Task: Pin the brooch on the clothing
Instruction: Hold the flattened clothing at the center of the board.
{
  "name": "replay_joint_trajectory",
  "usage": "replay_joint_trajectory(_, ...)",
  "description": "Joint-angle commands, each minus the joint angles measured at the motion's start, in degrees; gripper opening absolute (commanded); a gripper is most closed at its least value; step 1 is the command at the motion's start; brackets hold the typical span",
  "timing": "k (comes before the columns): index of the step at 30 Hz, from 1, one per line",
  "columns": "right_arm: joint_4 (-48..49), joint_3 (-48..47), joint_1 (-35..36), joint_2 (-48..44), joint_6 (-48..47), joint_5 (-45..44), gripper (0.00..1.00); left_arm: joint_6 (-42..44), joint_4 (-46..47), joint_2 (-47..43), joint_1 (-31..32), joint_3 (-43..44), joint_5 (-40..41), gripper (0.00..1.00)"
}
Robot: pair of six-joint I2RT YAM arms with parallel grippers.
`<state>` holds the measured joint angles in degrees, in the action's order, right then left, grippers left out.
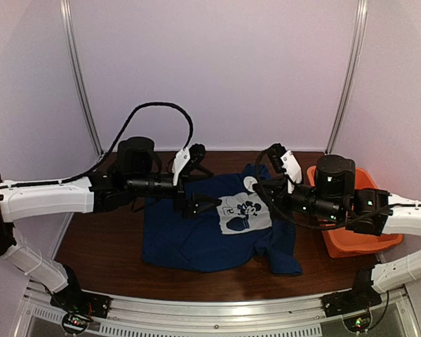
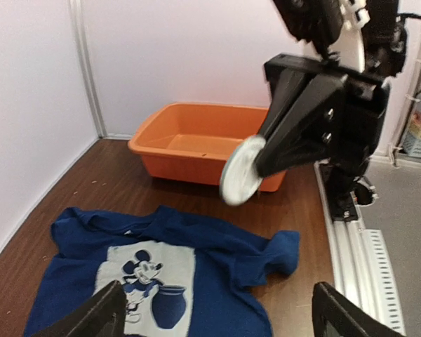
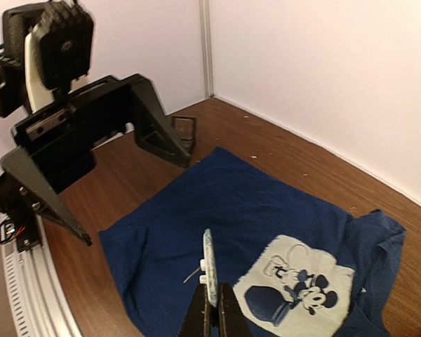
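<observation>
The brooch (image 3: 209, 264), a small silvery disc seen edge-on with its pin sticking out to the left, is pinched in my right gripper (image 3: 215, 293), which is shut on it. It hangs above the clothing (image 3: 252, 203), a navy T-shirt lying flat with a white mouse print (image 3: 303, 284). In the left wrist view the brooch (image 2: 242, 179) shows its round face between the right fingers (image 2: 288, 137), over the shirt (image 2: 224, 260). My left gripper (image 2: 217, 326) stands wide open and holds nothing, raised over the shirt's left part. From above, the left gripper (image 1: 195, 189) faces the right gripper (image 1: 257, 184) across the shirt (image 1: 189, 242).
An orange tub (image 1: 351, 242) sits at the right edge of the table, also seen as the tub (image 2: 189, 140) beyond the shirt. A small black box (image 3: 184, 130) lies by the shirt's far corner. White walls enclose the back and sides.
</observation>
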<state>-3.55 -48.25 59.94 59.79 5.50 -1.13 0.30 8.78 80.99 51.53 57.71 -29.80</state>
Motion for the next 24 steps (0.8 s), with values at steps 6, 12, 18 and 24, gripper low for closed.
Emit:
replay_joint_trajectory(6,-9.0,-3.1,-2.2,1.1,5.4,-24.9,0.0,1.3,-4.9,10.3,-0.8,2.6,26.4,0.98)
replay_joint_trajectory(12,-12.7,-5.8,-3.7,4.7,13.3,-28.6,0.0,5.8,-10.4,17.4,-1.6,6.1,22.9,0.96)
replay_joint_trajectory(18,-12.4,-5.7,-5.4,4.7,13.6,-23.9,0.0,10.2,-15.3,21.3,-4.3,8.6,13.6,0.84)
replay_joint_trajectory(24,-12.3,-6.0,-6.8,6.8,13.5,-18.5,0.0,12.8,-18.2,24.5,-7.2,11.5,7.6,0.74)
